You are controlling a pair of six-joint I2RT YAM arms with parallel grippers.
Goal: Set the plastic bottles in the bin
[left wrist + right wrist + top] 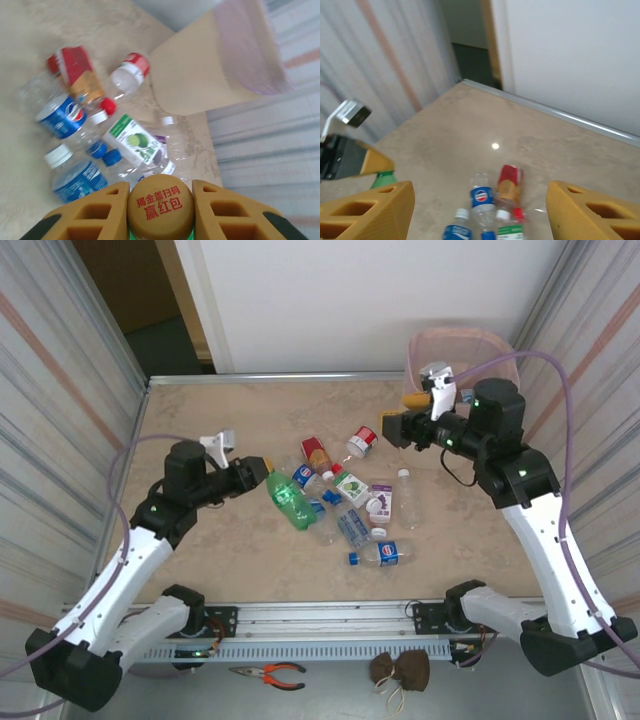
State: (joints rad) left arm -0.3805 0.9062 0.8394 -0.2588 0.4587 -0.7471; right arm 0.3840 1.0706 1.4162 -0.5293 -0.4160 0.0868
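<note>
Jaws on left gripper (pixel 258 473) are clamped on the gold cap (pixel 160 205) of a green bottle (pixel 287 500). Right gripper (pixel 390 427) has jaws wide w/ nothing btwn them, up beside the bin (pixel 465 332). Table (pixel 220 410) is beige, marbled, metal-edged, w/ ribbed panels (pixel 60 390) both sides, white wall (pixel 380 300) at back and a dark doorway (pixel 165 340) far left. We see the other plastic bottles (pixel 345 500) lying in a loose pile mid-table, several touching, apart from the bin in the far right corner. Bin contents: we can't tell. Pliers (pixel 268 672) and brown pouch (pixel 400 670) sit below the near rail (pixel 330 615).
</note>
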